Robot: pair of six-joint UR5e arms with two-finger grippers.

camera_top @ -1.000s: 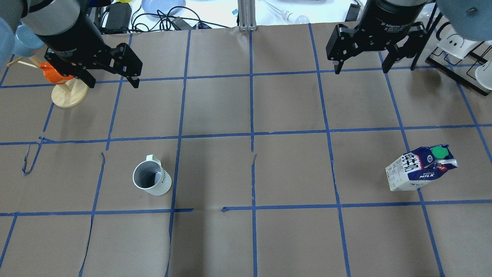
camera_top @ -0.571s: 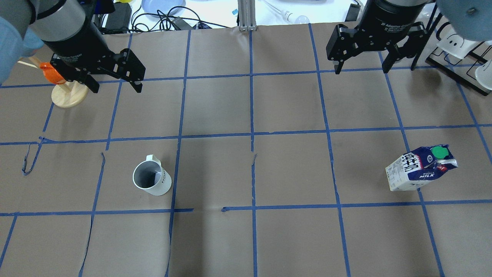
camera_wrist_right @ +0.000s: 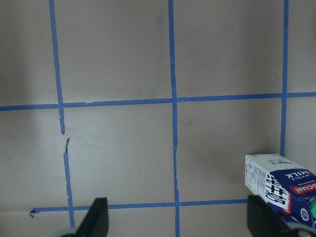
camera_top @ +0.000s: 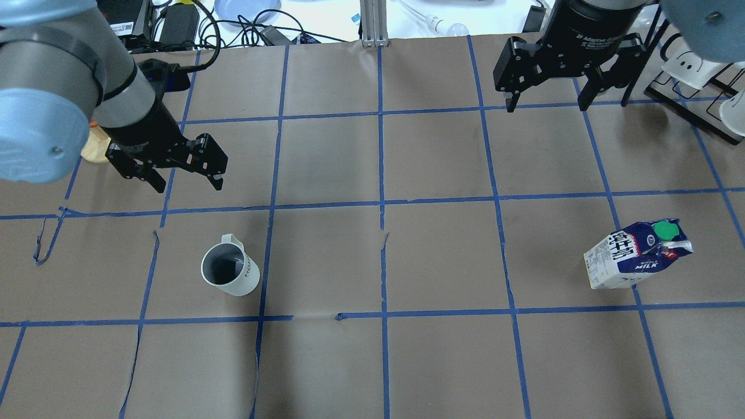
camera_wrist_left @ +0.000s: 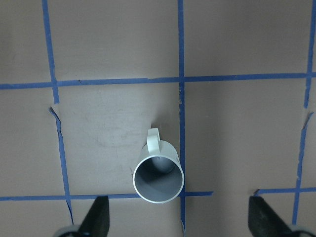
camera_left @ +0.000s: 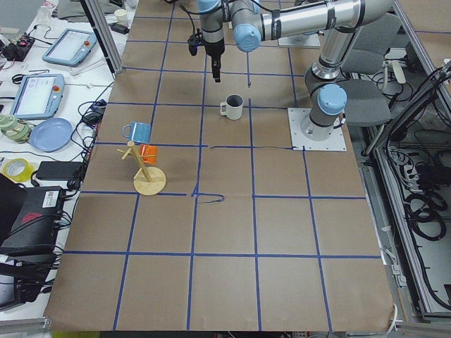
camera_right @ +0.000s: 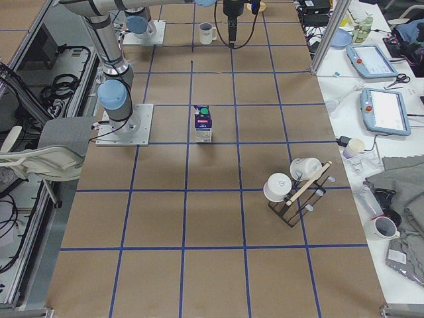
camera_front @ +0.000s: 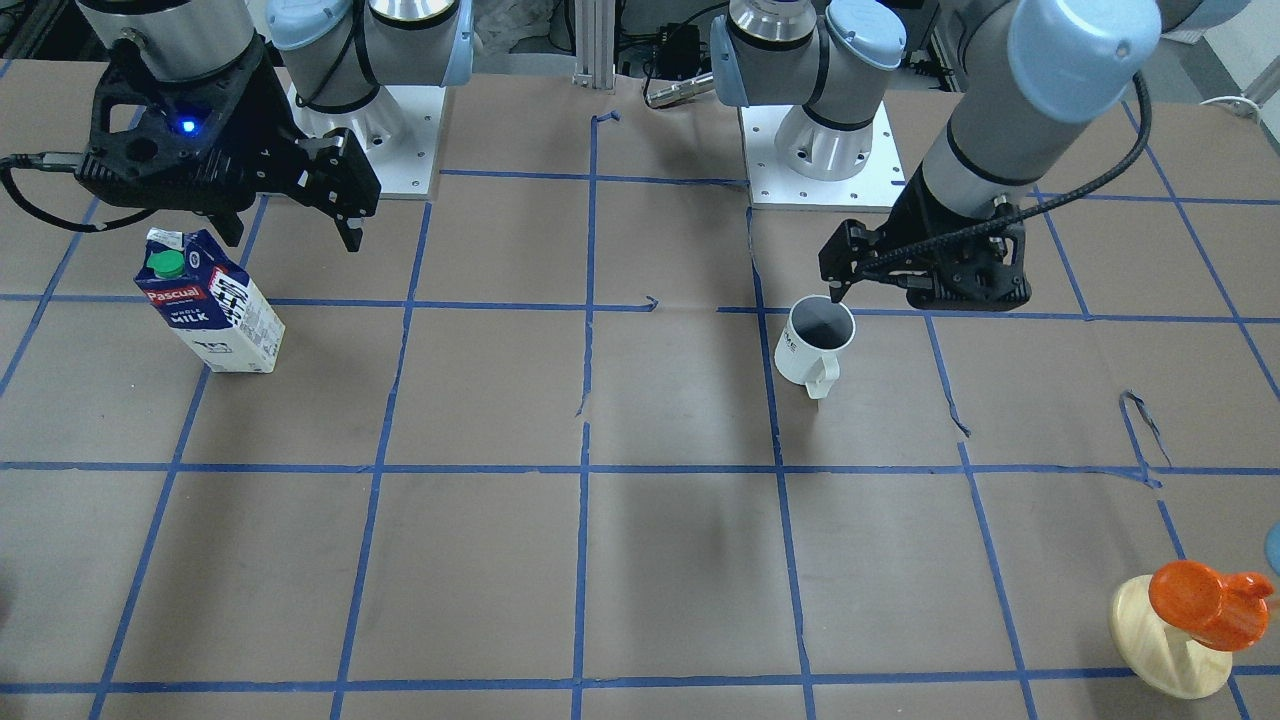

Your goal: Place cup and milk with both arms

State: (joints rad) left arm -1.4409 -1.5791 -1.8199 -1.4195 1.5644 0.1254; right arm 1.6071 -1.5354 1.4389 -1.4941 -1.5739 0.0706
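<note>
Barely started: nothing grasped yet. Left gripper [camera_top: 189, 187] spread wide, empty, near the cup [camera_top: 230, 270], which stands upright at its 5 o'clock in the overhead view. Right gripper [camera_top: 545, 107] also spread, empty; milk [camera_top: 637, 256] stands upright, well apart, at its 5 o'clock. Both picks and both placements look left to do.

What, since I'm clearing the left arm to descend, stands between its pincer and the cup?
Nothing visible: only bare taped paper lies between the open left pincer and the upright cup.
</note>
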